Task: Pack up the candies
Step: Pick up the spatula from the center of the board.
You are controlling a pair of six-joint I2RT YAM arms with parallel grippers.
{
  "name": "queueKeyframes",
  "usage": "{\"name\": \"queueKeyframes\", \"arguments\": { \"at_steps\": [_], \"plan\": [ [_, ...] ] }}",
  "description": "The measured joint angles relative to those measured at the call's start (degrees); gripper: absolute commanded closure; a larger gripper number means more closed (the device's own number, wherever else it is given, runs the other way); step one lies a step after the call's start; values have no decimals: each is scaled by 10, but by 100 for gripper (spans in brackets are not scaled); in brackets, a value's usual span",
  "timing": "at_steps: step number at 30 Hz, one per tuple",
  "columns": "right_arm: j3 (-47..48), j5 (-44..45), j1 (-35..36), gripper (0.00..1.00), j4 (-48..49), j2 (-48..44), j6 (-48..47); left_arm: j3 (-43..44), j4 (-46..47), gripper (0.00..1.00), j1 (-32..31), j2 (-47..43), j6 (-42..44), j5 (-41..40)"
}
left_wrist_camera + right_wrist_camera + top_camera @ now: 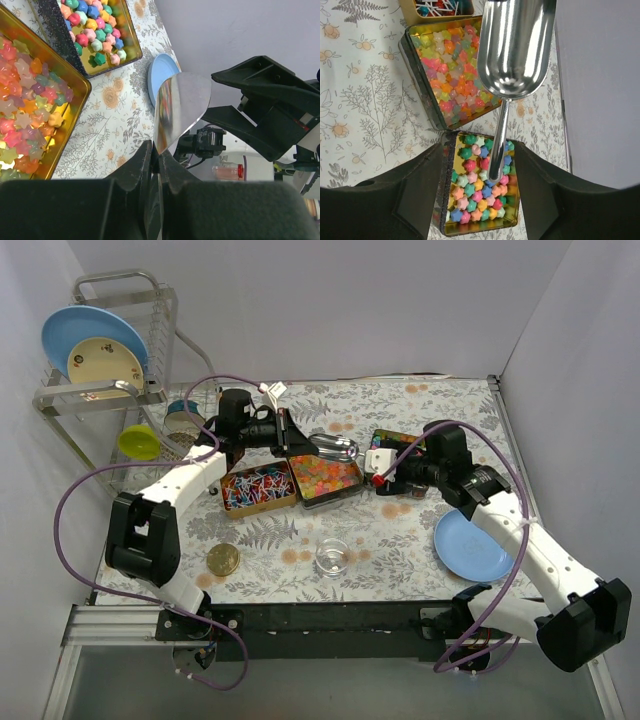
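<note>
1. The left gripper [156, 162] is clamped tight on the bowl rim of a shiny silver metal scoop [515, 50]. The scoop is held over the far side of the middle tin. Its thin handle points toward the right gripper [479, 147].

2. The right gripper's jaws stand wide, with 1 finger on each side of the handle's end. Neither finger touches the handle, and nothing is gripped.

3. The candies sit sorted in 3 gold-lined rectangular tins [425, 82], side by side at mid-table.
- The left tin holds red, blue and white wrapped sweets [256, 487].
- The middle tin holds glossy orange, yellow and pink gummies [452, 75].
- The right tin holds pastel multicolour star-shaped sweets [477, 197] and lies directly under the right gripper.

4. Also on the floral-print table [270, 530]:
- A small clear glass bowl [332, 557] stands near the front edge.
- A round gold lid [222, 560] lies to the left of the glass bowl.
- A light blue plate [475, 545] lies beside the right arm.
</note>
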Motion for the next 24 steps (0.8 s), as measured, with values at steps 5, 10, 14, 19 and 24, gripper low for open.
{"name": "queueKeyframes", "arguments": {
  "at_steps": [5, 10, 14, 19, 24],
  "plan": [
    [-17, 14, 10, 40, 43, 1, -2, -5, 11, 100, 2, 7, -18, 4],
    [-18, 21, 18, 45, 70, 12, -1, -5, 21, 100, 2, 19, -31, 8],
    [-18, 25, 21, 50, 80, 29, 1, -5, 24, 100, 2, 23, -34, 11],
    [-18, 37, 23, 58, 83, 49, 2, -6, 26, 100, 2, 24, -34, 13],
    [-18, 43, 24, 61, 92, 56, 13, -6, 26, 100, 2, 24, -34, 13]
  ]
}}
